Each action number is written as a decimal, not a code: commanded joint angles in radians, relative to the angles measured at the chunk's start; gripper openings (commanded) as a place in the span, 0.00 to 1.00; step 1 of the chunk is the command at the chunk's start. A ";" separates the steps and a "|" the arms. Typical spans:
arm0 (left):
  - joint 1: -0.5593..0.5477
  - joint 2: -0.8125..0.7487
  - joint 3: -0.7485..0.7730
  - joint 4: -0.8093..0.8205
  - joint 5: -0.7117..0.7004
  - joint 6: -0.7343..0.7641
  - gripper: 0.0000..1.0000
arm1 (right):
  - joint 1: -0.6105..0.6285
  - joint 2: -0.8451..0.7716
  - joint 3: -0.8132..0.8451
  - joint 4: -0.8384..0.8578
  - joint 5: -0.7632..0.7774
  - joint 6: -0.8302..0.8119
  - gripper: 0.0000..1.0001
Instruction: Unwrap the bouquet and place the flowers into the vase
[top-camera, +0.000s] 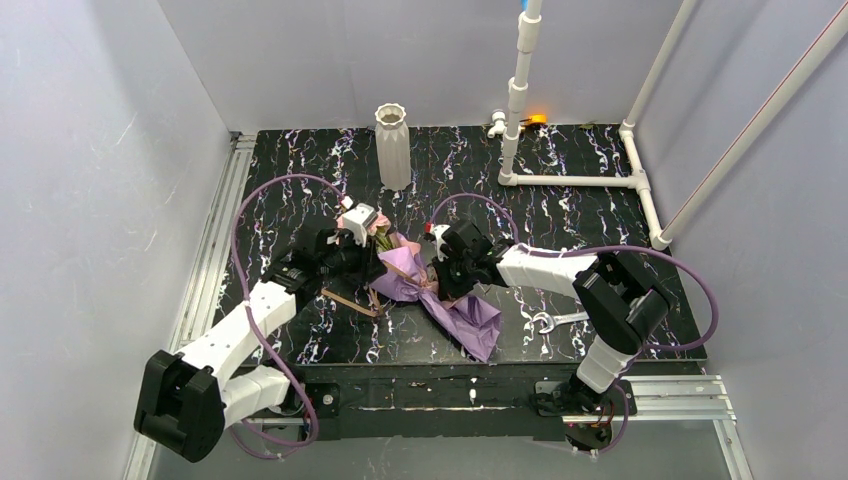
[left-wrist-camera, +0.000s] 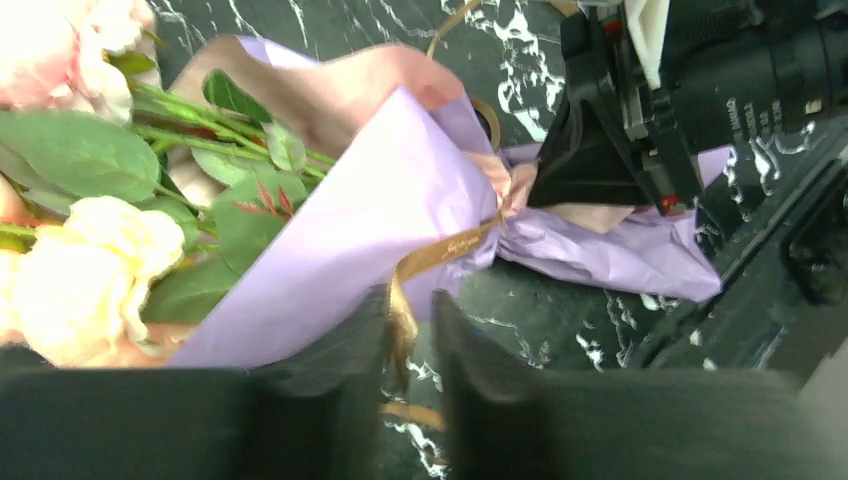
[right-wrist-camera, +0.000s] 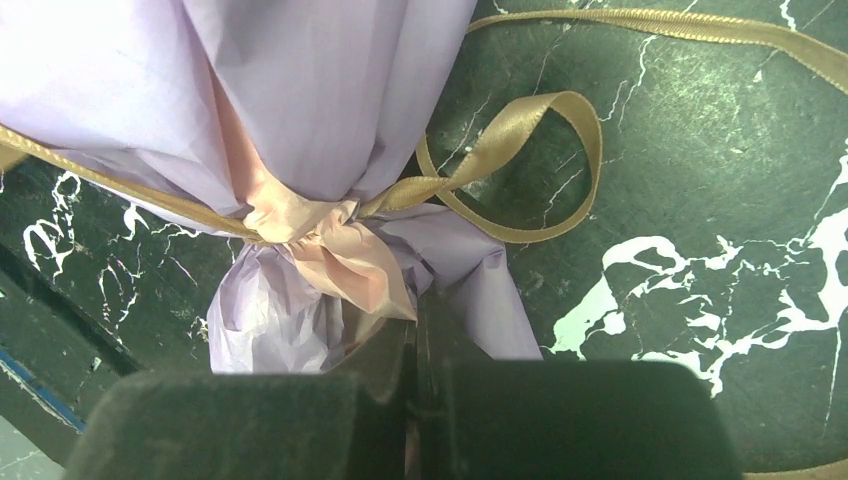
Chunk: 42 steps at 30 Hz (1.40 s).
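At the near side, the flared tail of the bouquet (top-camera: 474, 324) is seen lying on the dark marbled worktop (top-camera: 600, 200), roughly midway between the two arms, with its heads pointed away towards the far left. The right hand (right-wrist-camera: 415, 335) is brought fully together just below the knot (right-wrist-camera: 290, 225). Its fingertips appear to be clamped on the gathered wrapping paper (left-wrist-camera: 380, 220) there, so the bundle is judged to be pinned. The left hand (left-wrist-camera: 408, 335) is closed almost completely, and a loose end of the tan-gold ribbon (right-wrist-camera: 520, 120) hangs loosely between its fingers, not pinched. The knot is not yet undone: the paper is cinched tight, and one loop of ribbon lies slack on the worktop beside it. Beyond the knot, the flowers (left-wrist-camera: 90, 260) are cradled in the open cone of paper, with green stems and leaves showing. Farther back, well apart from the bouquet, the vase (top-camera: 393, 148) stands upright, and no stems rise from it. The untying step is judged to be in hand. The next move calls for the ribbon end to be drawn away from the knot while the paper is held down, so that the stems are not dragged along.
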 joint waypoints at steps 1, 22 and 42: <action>0.014 -0.074 0.033 0.036 -0.014 0.185 0.42 | -0.007 0.018 -0.025 -0.092 0.042 -0.012 0.01; -0.375 0.134 0.019 0.231 -0.215 0.290 0.08 | -0.007 0.009 -0.013 -0.074 -0.012 0.022 0.01; -0.393 0.341 -0.051 0.273 -0.384 0.242 0.22 | -0.007 -0.005 -0.026 -0.070 -0.015 0.025 0.01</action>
